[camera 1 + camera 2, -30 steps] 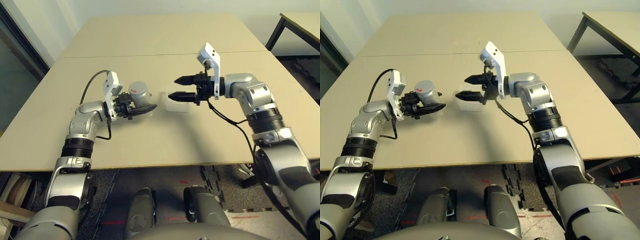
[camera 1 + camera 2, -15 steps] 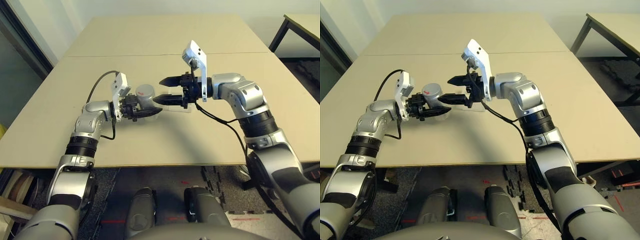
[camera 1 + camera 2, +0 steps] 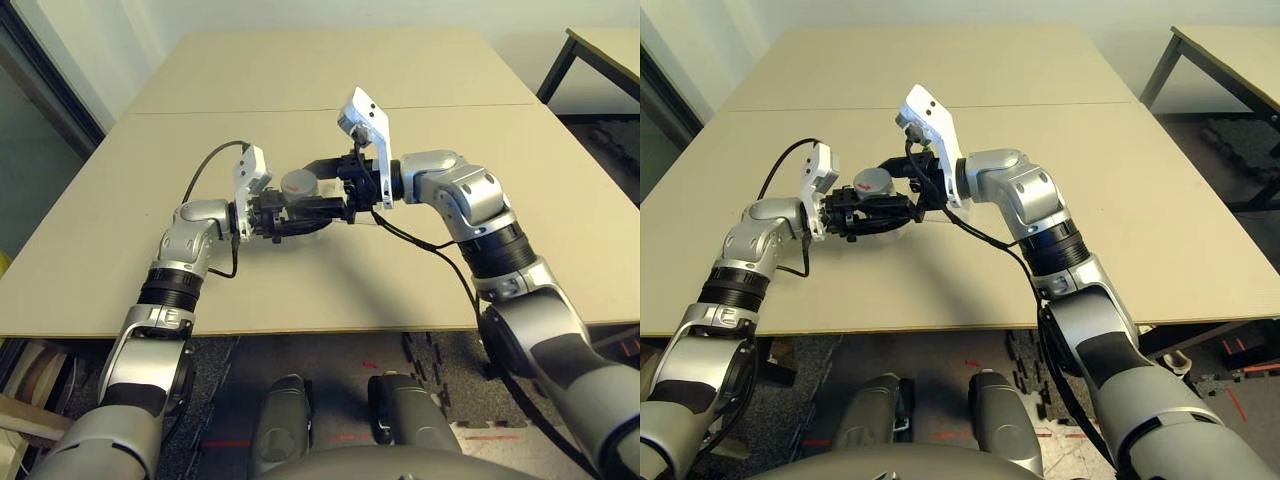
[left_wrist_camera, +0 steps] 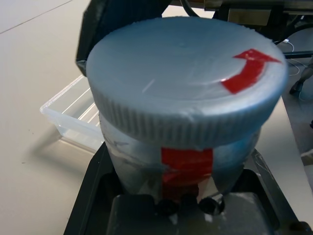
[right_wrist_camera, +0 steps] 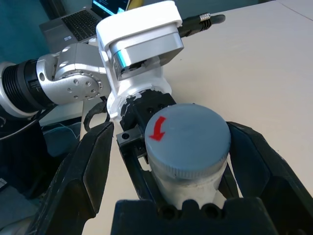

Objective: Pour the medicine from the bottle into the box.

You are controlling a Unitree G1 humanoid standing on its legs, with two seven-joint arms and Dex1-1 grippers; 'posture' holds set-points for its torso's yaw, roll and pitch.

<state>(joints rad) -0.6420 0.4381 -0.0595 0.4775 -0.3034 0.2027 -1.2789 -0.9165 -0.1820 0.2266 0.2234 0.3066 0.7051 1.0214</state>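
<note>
so the left gripper [image 3: 300, 212] has its fingers clamped round the body of the bottle [image 3: 874, 192], holding it upright just above the tabletop [image 3: 420, 270], probably to steady it. from the right, the right gripper [image 5: 168, 161] sits with fingers spread either side of the ribbed cap [image 5: 188, 139], not yet pinching, likely to unscrew it. the box [image 4: 78, 115] rests just beyond, ready.

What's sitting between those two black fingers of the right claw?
The small silver-grey bottle with its red-arrow cap, held upright by the left gripper, stands between the right gripper's open fingers, as the right wrist view shows.
</note>
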